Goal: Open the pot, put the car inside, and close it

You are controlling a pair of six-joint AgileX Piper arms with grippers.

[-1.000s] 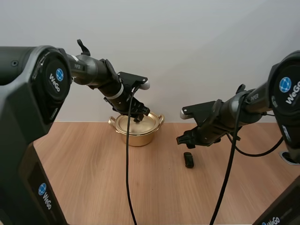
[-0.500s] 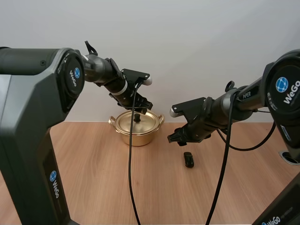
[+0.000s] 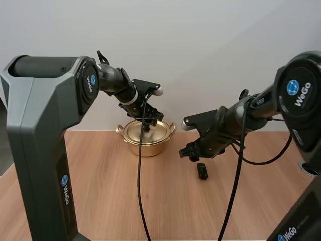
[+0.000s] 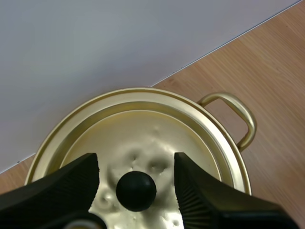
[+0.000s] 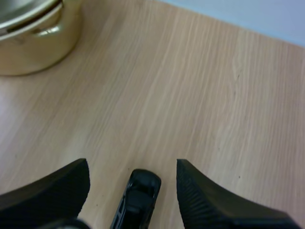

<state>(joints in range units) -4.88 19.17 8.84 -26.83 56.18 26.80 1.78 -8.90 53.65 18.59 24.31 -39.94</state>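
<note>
A gold pot (image 3: 148,138) stands at the back of the wooden table with its lid (image 4: 143,152) on. My left gripper (image 3: 149,120) hovers open just above the lid, and the black knob (image 4: 136,190) sits between its fingers (image 4: 200,191) without being pinched. A small black toy car (image 3: 202,170) lies on the table to the right of the pot. My right gripper (image 3: 189,151) hangs open above and just left of the car (image 5: 138,198), which shows between its spread fingers (image 5: 209,198).
One pot handle (image 4: 233,117) sticks out toward the table's open side. The pot's side (image 5: 33,43) is near the right gripper's far reach. Bare wooden tabletop (image 3: 125,201) stretches in front of the pot and car.
My left gripper came down close over the knob. My right gripper moved left and lower toward the car.
</note>
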